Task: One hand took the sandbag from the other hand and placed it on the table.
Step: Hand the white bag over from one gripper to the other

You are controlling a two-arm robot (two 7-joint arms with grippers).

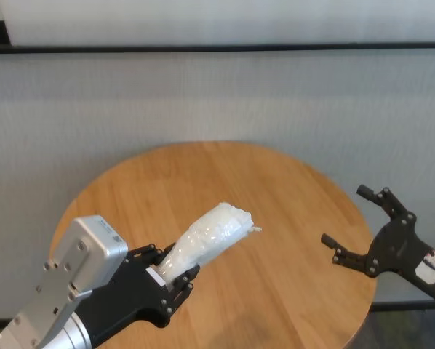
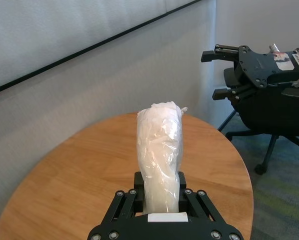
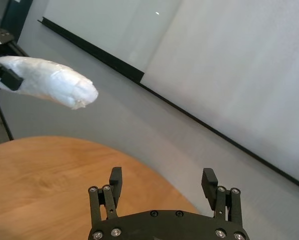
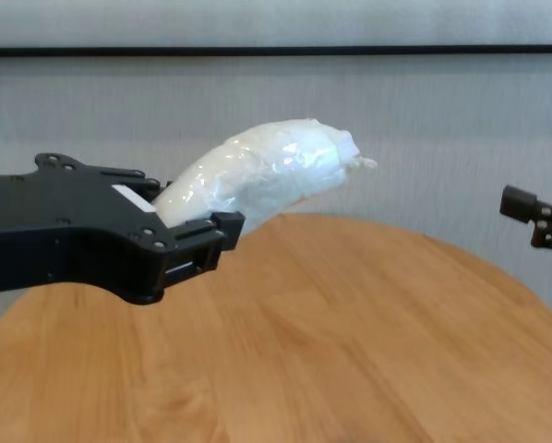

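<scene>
Sandbag point(image 1: 210, 238), a white oblong lumpy pouch wrapped in crinkly shiny plastic, is raised clear of the large round light brown wood-plank table point(image 1: 276, 218), over its near left part, with its twisted end pointing toward the far right edge. The left black two-finger gripper point(image 1: 170, 280) on a silver wrist is clenched on the sandbag's near end. The right black two-finger gripper point(image 1: 348, 222) hangs by the table's right edge, well apart from the sandbag, its linkage fingers spread wide.
</scene>
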